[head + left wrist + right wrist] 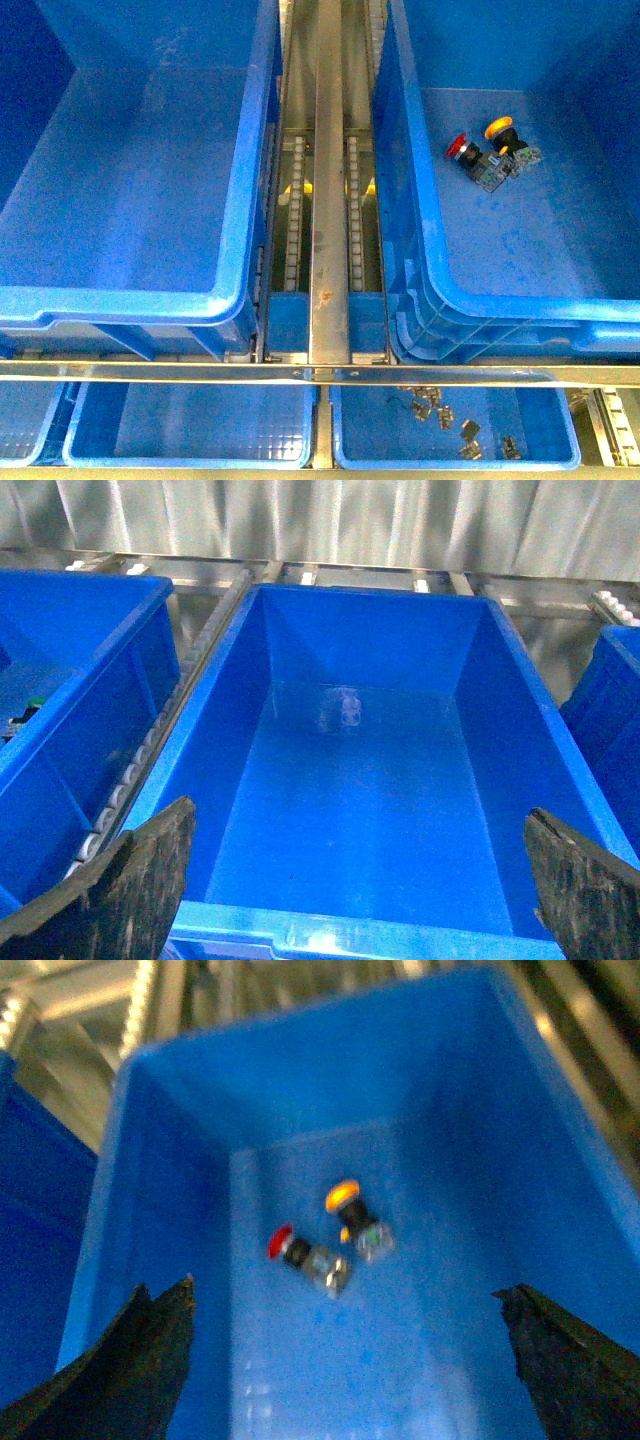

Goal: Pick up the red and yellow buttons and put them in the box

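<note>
Two big blue bins fill the front view: the left bin (130, 180) is bare, while the right bin (560, 240) holds the red button (462, 148) and the yellow button (500, 131), lying touching in the frame's upper right. Neither arm shows there, but each wrist view shows wide-spread jaws holding nothing, the left gripper (350, 900) over the bare bin and the right gripper (345, 1360) above the buttons. This looks like the approach to a pick; next the right gripper must descend and close on one cap or body without catching its neighbour.
</note>
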Motion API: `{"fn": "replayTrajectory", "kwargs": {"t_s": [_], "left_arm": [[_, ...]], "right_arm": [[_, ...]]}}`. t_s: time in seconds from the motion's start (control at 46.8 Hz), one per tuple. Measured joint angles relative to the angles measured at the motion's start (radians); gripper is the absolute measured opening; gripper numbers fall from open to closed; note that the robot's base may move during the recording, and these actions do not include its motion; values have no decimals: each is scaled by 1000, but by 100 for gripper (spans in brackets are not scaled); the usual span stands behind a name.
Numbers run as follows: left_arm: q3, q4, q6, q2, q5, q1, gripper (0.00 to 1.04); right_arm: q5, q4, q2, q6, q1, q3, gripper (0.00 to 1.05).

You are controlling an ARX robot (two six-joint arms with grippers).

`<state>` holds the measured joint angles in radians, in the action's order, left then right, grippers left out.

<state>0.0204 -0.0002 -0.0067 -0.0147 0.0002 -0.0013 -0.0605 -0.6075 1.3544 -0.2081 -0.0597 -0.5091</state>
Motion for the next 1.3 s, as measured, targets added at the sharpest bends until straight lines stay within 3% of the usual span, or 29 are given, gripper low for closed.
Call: {"fn": "replayTrajectory", "kwargs": {"t_s": [0.064, 0.149, 0.299, 0.534, 0.769, 0.897, 1.302], "left_arm": [[0, 0, 0, 0, 0, 0, 97], [0, 0, 0, 0, 0, 0, 97], [0, 0, 0, 0, 0, 0, 97], [0, 0, 0, 0, 0, 0, 97], [0, 0, 0, 0, 0, 0, 97], [0, 0, 0, 0, 0, 0, 97], [0, 0, 0, 0, 0, 0, 97]], "right_arm": [[6, -200, 2, 90, 0, 93, 75], [13, -322, -30, 141, 3, 160, 63], [53, -345, -129, 180, 55, 233, 40], [60, -309, -252, 198, 60, 337, 3], [60, -236, -394, 202, 60, 406, 4], [59, -271, -415, 202, 60, 457, 4], [60, -52, -672, 203, 60, 487, 4]]}}
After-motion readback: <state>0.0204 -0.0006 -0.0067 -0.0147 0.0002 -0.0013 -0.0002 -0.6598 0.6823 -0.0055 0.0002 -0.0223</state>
